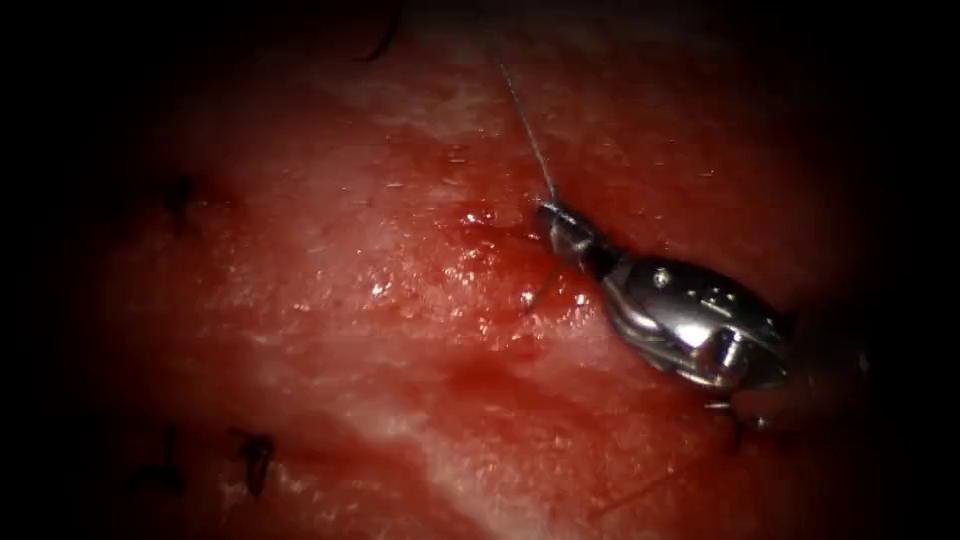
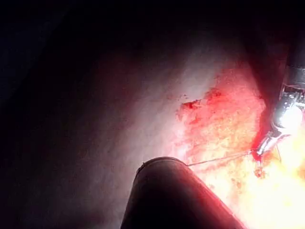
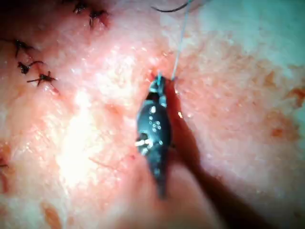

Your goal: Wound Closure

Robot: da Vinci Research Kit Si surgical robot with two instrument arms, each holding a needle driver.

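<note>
Here, right gripper (image 1: 548, 210) clamped on taut thin thread (image 1: 525, 125), wet red tissue (image 1: 400, 300) beneath

thread (image 1: 527, 128) taut up from right hand (image 1: 549, 212) | tissue (image 1: 350, 300) left open

The tissue (image 1: 330, 260) is seen as a wet, red and pale slab, and everything is carried on it. Red fluid (image 1: 470, 300) is pooled around its middle. Dark knotted stitches (image 1: 255, 455) are set into its surface on the left, and a thin thread (image 1: 528, 130) is stretched over it.
</note>
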